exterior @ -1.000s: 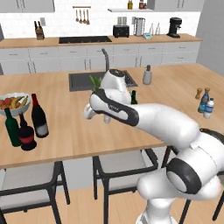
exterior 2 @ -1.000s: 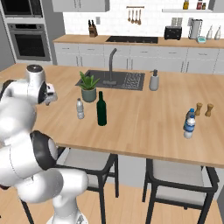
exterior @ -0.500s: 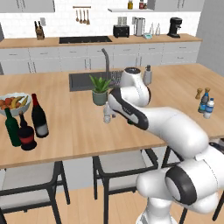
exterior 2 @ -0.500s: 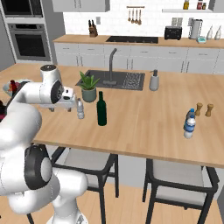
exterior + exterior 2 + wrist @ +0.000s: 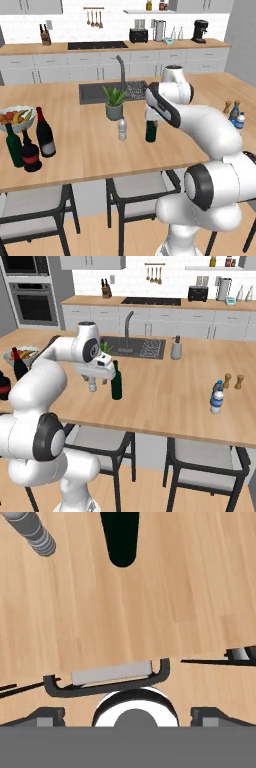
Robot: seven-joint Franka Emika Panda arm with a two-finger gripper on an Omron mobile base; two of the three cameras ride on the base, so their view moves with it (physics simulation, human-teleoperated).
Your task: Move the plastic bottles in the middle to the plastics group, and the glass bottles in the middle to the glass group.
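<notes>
The shorter dark green bottle [image 5: 151, 132] [image 5: 116, 383] stands mid-counter, with the small clear plastic bottle [image 5: 122, 129] [image 5: 92, 386] just to its left. My gripper [image 5: 150, 116] [image 5: 96, 374] hangs above the counter beside the green bottle, and the hand partly covers both bottles. In the hand view the gripper [image 5: 128, 716] is open with nothing between its fingers; the green bottle [image 5: 120, 537] and plastic bottle [image 5: 35, 533] lie ahead of it. The wine bottle [image 5: 44, 133] stands by the slim green bottle [image 5: 14, 145] and squat red-labelled bottle [image 5: 31, 155]. Blue-labelled bottles [image 5: 237, 116] [image 5: 216, 397] stand far right.
A potted plant [image 5: 114, 103] sits behind the middle bottles, in front of the sink [image 5: 95, 93]. A fruit bowl [image 5: 14, 115] is at the far left. Pepper mills [image 5: 233, 381] stand near the plastics group. Chairs [image 5: 135, 187] are tucked under the counter's front edge.
The arm has swung to the right, from nearer the left side of the counter to over the middle bottles. The bottles have not moved.
</notes>
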